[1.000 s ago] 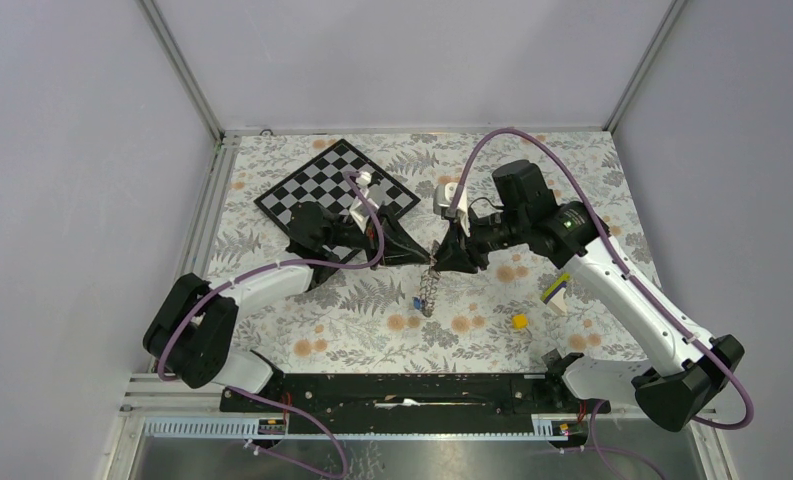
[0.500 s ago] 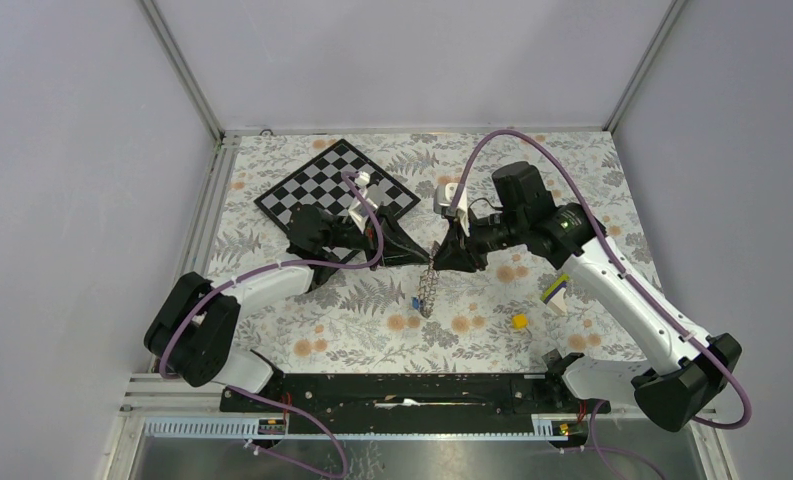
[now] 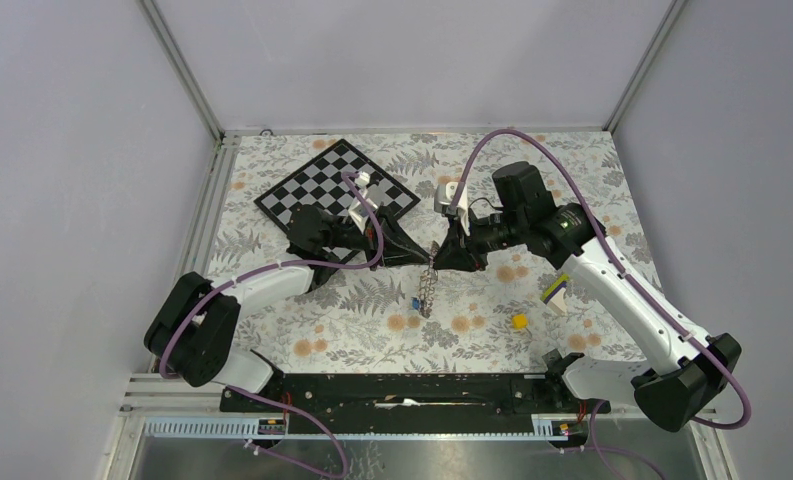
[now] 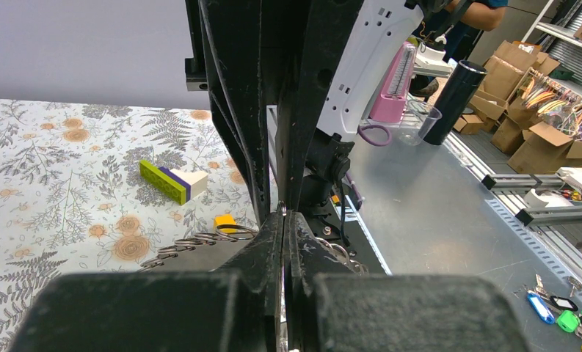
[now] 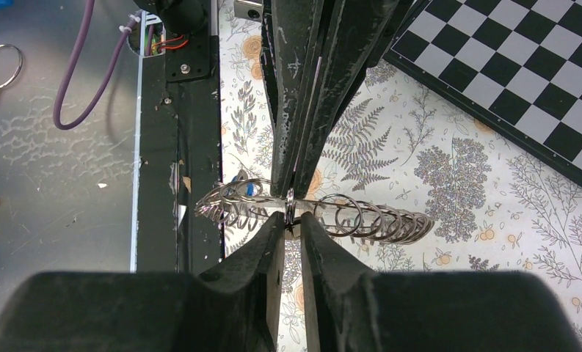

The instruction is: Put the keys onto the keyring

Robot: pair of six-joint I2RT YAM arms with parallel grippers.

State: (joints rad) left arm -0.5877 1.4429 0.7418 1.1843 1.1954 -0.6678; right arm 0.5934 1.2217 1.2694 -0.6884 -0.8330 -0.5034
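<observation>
- Above the floral-patterned table (image 3: 352, 320), the left gripper (image 3: 429, 259) and right gripper (image 3: 438, 260) meet tip to tip, the left pinching the coiled grey-silver metal keyring (image 3: 427, 288), the right still closing around it.
- The keyring hangs below them, a tiny blue key (image 3: 416, 301) at its lower end.
- Black-and-white chessboard (image 3: 317, 185) lies behind.

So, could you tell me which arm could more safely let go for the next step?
Probably the right: the left pincer is shut on the keyring, holding it up, while the right pincer only brackets one coil.
</observation>
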